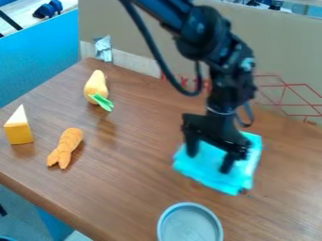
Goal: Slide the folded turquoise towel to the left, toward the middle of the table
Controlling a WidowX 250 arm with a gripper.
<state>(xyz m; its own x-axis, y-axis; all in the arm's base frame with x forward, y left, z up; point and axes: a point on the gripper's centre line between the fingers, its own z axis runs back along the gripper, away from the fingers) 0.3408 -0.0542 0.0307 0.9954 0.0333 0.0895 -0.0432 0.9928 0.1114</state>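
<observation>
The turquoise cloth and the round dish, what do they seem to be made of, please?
The turquoise cloth looks like soft, matte fabric, judging by its layered folds and uneven edge. The round dish may be metal or smooth plastic; its grey rim has a faint sheen.

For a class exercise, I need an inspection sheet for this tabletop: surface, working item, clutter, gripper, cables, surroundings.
Surface: brown, wood-grained table
Working item: bright blue cloth, uneven edges, beneath the gripper
Clutter: yellow toy vegetable with green leaves, orange toy shrimp and yellow-and-white wedge towards the left; round grey dish at the near edge of view
Gripper: black gripper, fingers apart over the cloth; contact cannot be told
Cables: dark cable looping beside the arm
Surroundings: cardboard panel behind, blue panel left
</observation>
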